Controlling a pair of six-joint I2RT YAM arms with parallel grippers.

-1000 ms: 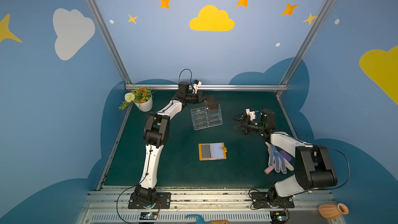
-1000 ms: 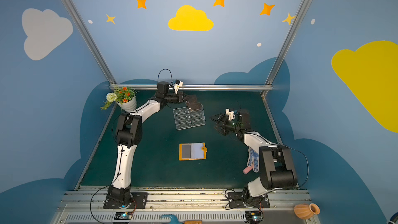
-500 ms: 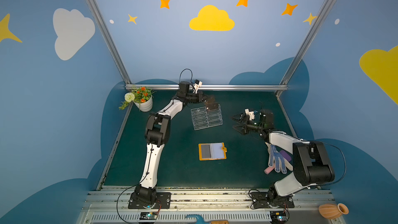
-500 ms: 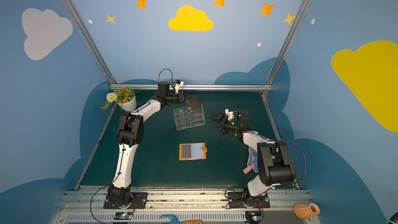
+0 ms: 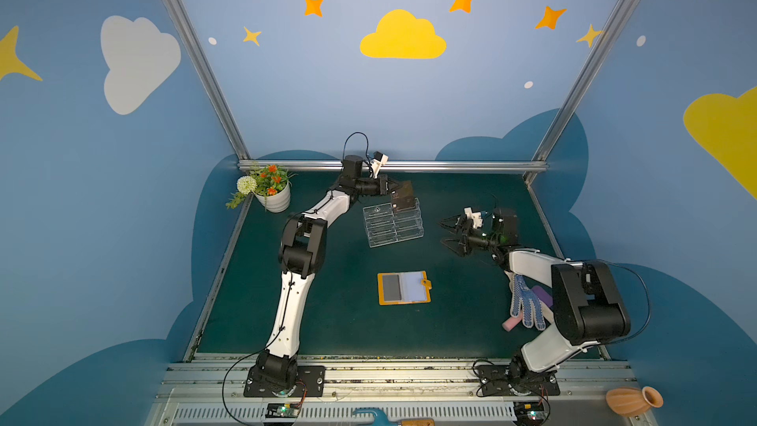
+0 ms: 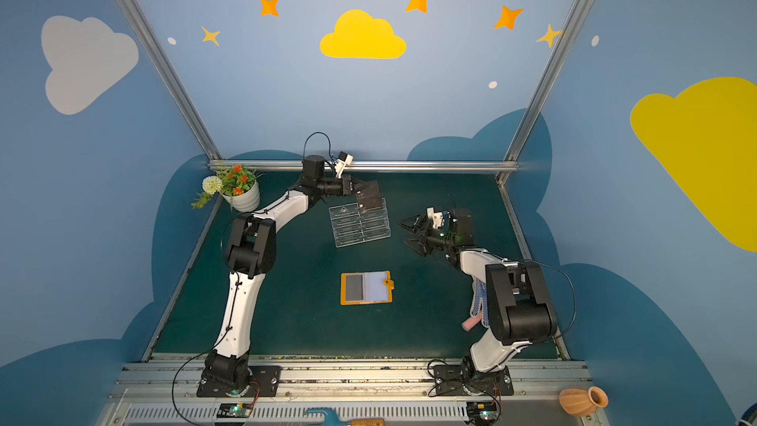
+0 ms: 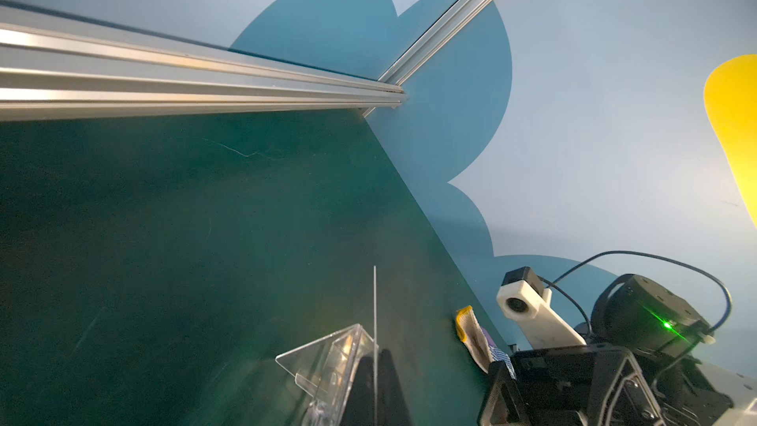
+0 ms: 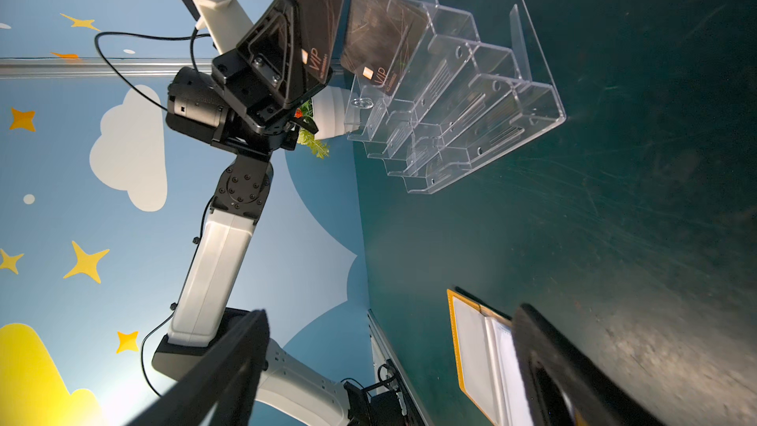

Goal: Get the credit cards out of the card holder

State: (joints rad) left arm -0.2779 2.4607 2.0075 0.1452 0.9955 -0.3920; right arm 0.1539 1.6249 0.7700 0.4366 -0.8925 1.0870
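1. My left claw (image 5: pixel 392 193) is still gripping a credit card (image 8: pixel 317 14) above the clear stand (image 5: pixel 393 225), 12 o'clock from the card holder (image 5: pixel 403 288).
2. My right claw (image 5: pixel 443 234) is idling open at 2 o'clock.
3. Nothing is shifting; I'm reckoning release is coming next.

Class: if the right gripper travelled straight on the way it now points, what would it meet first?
Probably the clear acrylic stand, lying ahead of the open right gripper; height is hard to judge.
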